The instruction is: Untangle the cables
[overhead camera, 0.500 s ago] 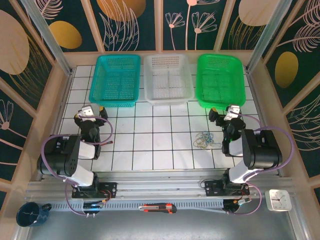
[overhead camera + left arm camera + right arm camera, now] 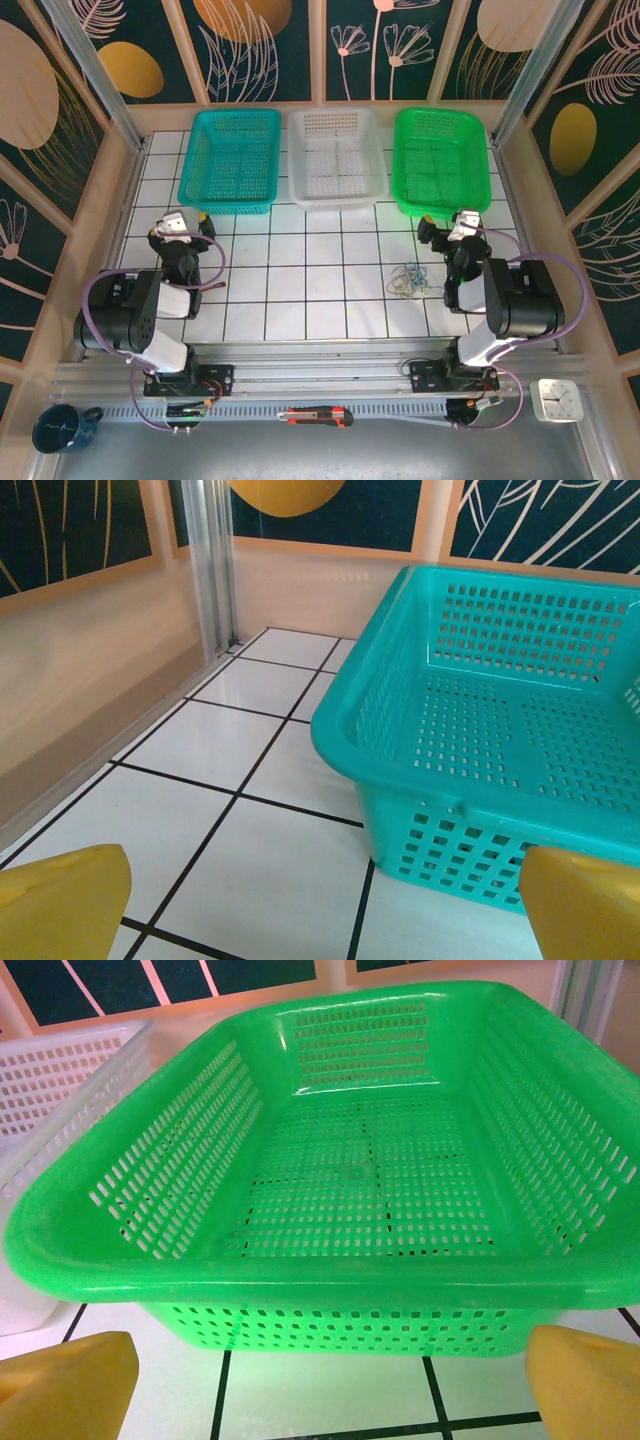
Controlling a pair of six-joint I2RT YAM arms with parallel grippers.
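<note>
From above, the cables (image 2: 408, 280) lay in a small blue, whitish and dark tangle on the white-tiled table (image 2: 300, 270), just left of my right arm (image 2: 520, 300) and nearer to me than the green basket (image 2: 442, 160). My left gripper (image 2: 185, 218) and right gripper (image 2: 450, 226) were apart from them, both released and holding nothing. In my left wrist view, my yellow fingers (image 2: 60, 905) stood wide at the bottom corners, facing the teal basket (image 2: 480, 730). In my right wrist view, they were spread likewise before the green basket's near rim.
</note>
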